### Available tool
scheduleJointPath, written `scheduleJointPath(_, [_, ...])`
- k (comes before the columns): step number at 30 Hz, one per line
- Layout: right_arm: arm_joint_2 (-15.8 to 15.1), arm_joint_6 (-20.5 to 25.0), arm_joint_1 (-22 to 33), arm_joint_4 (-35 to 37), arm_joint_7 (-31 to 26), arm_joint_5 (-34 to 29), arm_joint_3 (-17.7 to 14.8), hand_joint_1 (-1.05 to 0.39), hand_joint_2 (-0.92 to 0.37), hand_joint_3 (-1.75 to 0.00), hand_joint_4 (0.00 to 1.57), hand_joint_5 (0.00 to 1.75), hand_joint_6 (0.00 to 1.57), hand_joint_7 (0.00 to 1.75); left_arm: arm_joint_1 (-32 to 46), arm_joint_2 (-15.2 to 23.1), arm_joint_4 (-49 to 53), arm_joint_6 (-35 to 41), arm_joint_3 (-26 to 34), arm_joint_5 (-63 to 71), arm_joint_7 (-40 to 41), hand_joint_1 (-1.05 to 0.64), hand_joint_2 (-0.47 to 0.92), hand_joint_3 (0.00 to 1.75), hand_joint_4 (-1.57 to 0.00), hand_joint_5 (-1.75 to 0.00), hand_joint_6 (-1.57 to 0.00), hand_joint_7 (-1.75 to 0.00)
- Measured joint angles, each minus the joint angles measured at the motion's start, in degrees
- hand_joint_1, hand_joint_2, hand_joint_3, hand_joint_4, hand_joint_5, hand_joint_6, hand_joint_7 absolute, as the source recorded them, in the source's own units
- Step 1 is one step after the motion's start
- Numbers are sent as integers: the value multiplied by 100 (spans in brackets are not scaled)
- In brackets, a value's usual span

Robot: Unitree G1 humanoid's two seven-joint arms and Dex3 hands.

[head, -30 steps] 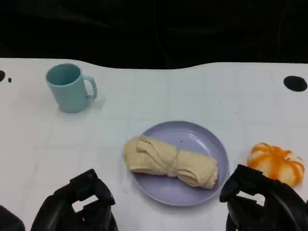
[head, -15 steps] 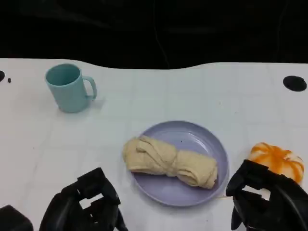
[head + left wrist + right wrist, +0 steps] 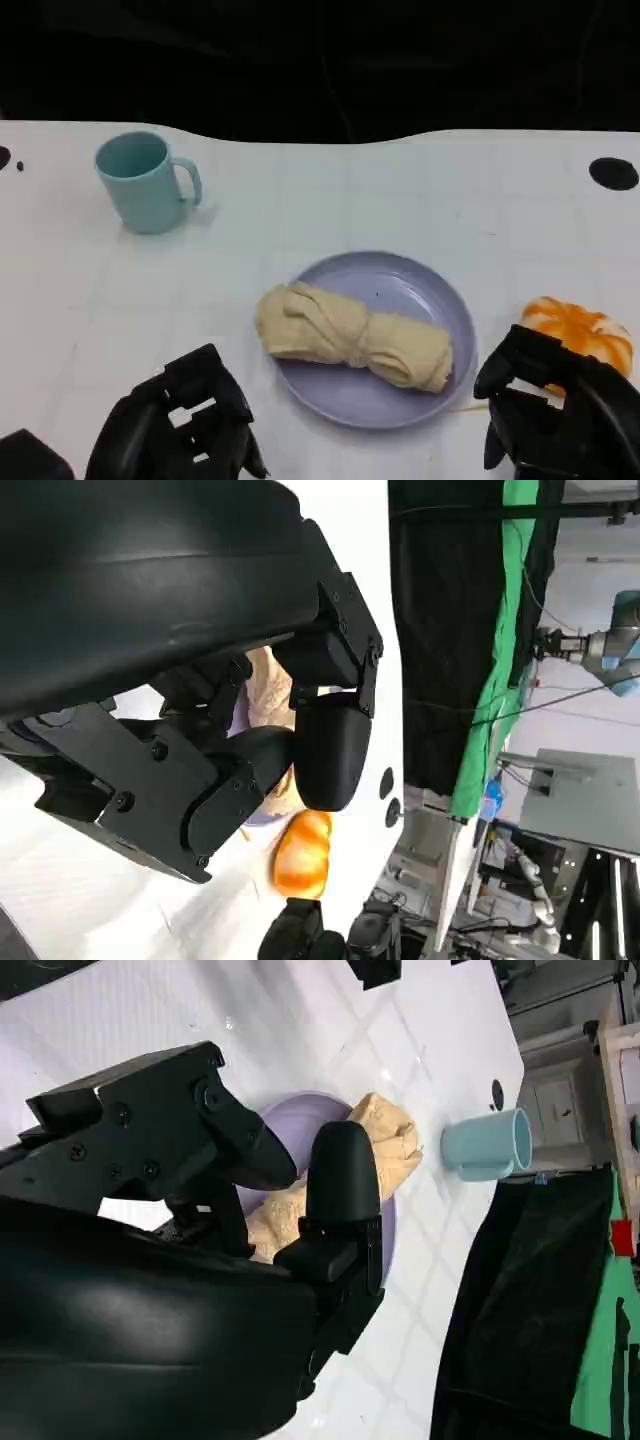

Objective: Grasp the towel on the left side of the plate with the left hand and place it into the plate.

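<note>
Towel (image 3: 352, 340): rolled beige bundle lying across the plate (image 3: 420, 285); one end overhangs the rim on the side toward the mug, the rest sits inside.
Plate: lilac, near the middle of the worktop (image 3: 320, 200), flat.
Left hand (image 3: 180, 425): low at the near edge, apart from towel and plate, grasping nothing; fingers look partly curled, with gaps between them. I read it as released.
Right hand (image 3: 545, 415): near edge, just beside the plate rim and touching neither it nor the towel; nothing in it, fingers loosely bent.
Other items: teal mug (image 3: 145, 182) well apart at the far left; orange-and-white pumpkin-like toy (image 3: 580, 335) just beyond the right hand.
Progress: I judge the placing done, since the towel rests in the plate and no hand holds it.
Left to do: little that I can see; perhaps nudging the overhanging end inward, if full containment is wanted.
</note>
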Motion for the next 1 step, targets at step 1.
scheduleJointPath(1, [0, 0, 0, 0, 3, 2, -1, -3, -62, -117, 73, 175, 53, 165, 0, 0, 0, 0, 0, 4, 0, -10, 48, 132, -84, -175, -76, -158])
